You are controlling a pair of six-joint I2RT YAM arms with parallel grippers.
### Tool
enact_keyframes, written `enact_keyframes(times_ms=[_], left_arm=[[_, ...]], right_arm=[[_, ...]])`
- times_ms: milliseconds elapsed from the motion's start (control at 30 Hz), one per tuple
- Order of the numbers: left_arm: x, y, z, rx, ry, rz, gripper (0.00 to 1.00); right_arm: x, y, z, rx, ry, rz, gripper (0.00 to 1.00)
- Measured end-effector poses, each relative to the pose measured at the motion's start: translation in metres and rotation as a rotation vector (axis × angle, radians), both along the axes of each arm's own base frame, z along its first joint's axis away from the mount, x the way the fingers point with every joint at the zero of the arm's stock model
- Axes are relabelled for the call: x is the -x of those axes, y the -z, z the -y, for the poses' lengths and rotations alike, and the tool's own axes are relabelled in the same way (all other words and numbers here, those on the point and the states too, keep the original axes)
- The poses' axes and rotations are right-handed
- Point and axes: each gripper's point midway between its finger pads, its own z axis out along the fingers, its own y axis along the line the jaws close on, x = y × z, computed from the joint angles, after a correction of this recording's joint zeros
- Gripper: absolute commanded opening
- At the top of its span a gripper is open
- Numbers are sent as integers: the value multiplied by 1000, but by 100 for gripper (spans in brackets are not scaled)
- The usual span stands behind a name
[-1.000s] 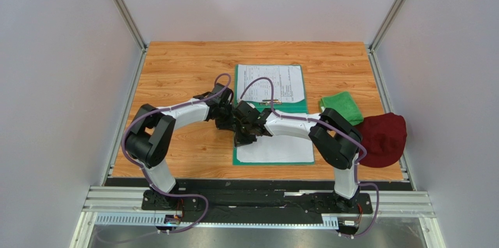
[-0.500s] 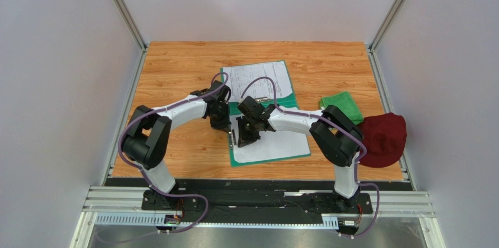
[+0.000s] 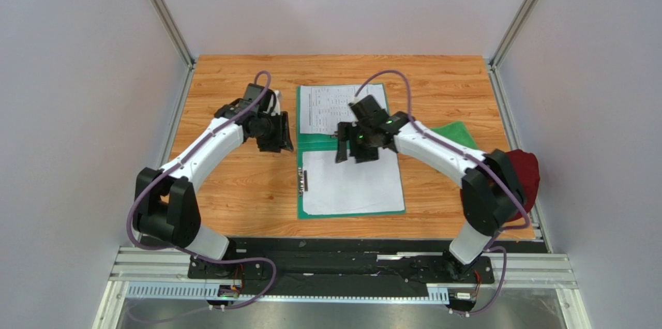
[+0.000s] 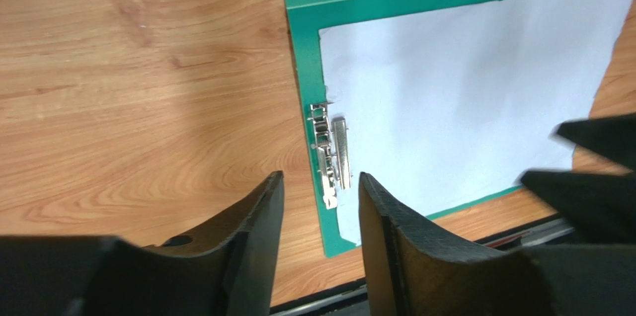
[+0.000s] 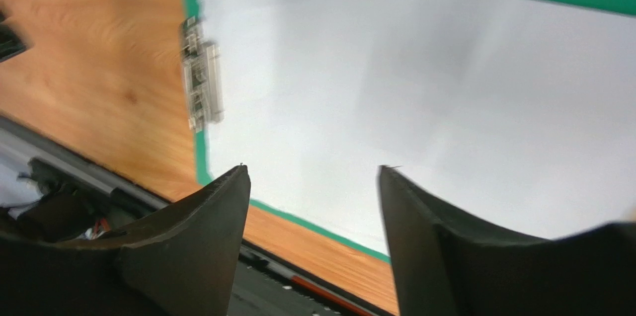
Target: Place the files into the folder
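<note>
The teal-green folder [image 3: 317, 141] lies open flat on the wooden table. A printed file sheet [image 3: 332, 108] covers its far half and a blank white file sheet [image 3: 350, 183] its near half, beside a metal clip [image 3: 304, 180]. My left gripper [image 3: 281, 141] hovers over bare wood just left of the folder, open and empty; its wrist view shows the clip [image 4: 331, 156], the white sheet [image 4: 463, 85] and the folder [image 4: 302, 55]. My right gripper [image 3: 353, 154] hangs above the folder's middle, open and empty, over the white sheet [image 5: 418, 92] and the clip [image 5: 201, 85].
A bright green cloth [image 3: 460, 133] lies right of the folder, partly under the right arm. A dark red cap [image 3: 525, 178] sits at the table's right edge. Grey walls with metal posts close in three sides, and a black rail [image 3: 342, 245] runs along the near edge.
Both grippers have gone from shut to open and lifted away toward the far side, the left one swinging left off the folder. The folder has shifted left and lies straighter, with the sheets flat.
</note>
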Motion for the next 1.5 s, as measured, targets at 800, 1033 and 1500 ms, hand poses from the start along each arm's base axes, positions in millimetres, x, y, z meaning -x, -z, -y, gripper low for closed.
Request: enact_keyframes(times_ms=[800, 1033, 1500], left_arm=[[72, 36, 16, 361, -6, -46, 56], [75, 29, 15, 364, 0, -31, 56], [86, -25, 18, 435, 39, 75, 55]], right_arm=[[-97, 64, 160, -33, 282, -1, 68], [-92, 65, 144, -240, 273, -30, 57], [-48, 66, 111, -537, 312, -173, 50]])
